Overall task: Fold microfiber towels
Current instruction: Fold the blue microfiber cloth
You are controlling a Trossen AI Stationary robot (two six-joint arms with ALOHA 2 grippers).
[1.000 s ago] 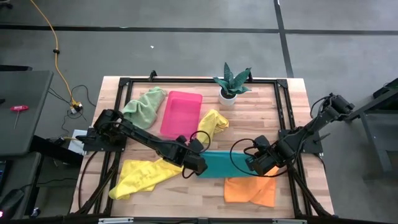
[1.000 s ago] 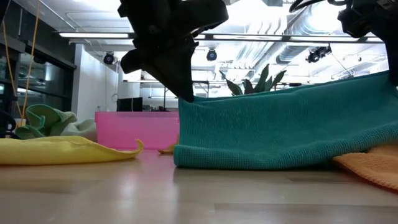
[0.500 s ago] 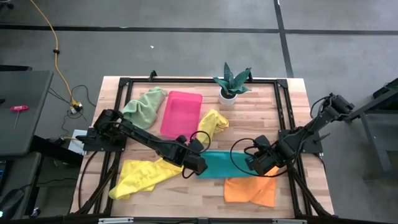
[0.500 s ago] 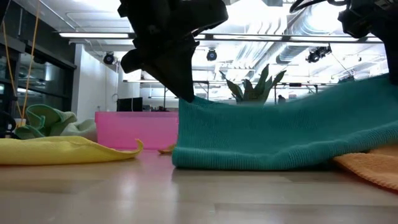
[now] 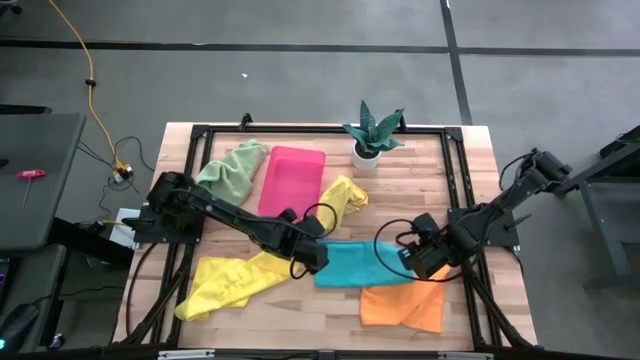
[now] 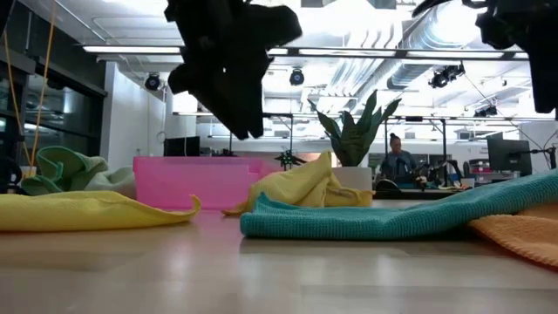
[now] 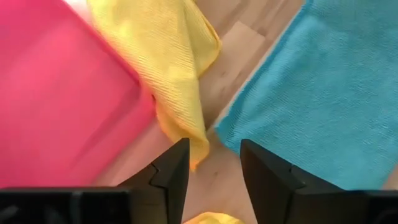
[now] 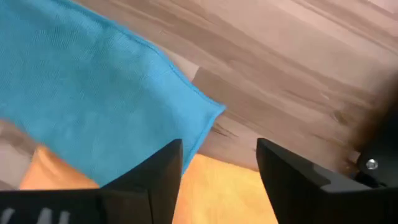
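The teal towel [image 5: 360, 264] lies flat on the table near its middle, and its right end rests on the orange towel [image 6: 523, 234]. My left gripper [image 5: 314, 256] hovers open above the teal towel's left end [image 7: 323, 93], touching nothing. My right gripper [image 5: 414, 258] hovers open above the towel's right corner [image 8: 205, 112], with the orange towel [image 8: 230, 193] below it. One yellow towel [image 5: 230, 282] lies spread out at the near left. Another yellow towel [image 5: 343, 195] lies crumpled beside the pink tray [image 5: 292, 182]. The pale green towel [image 5: 232, 170] is bunched at the far left.
A potted plant [image 5: 372, 136] stands at the far edge, right of the pink tray. A black frame [image 5: 455, 190] runs around the table. Bare wood shows along the near edge, between the yellow towel and the orange towel [image 5: 402, 306]. A person sits far behind the table [image 6: 397, 161].
Both grippers have let go of the teal towel's raised edge and moved slightly up and toward the far edge. The towel, held up like a curtain a second ago, has fallen flat onto the table, with its right end draped on the orange towel.
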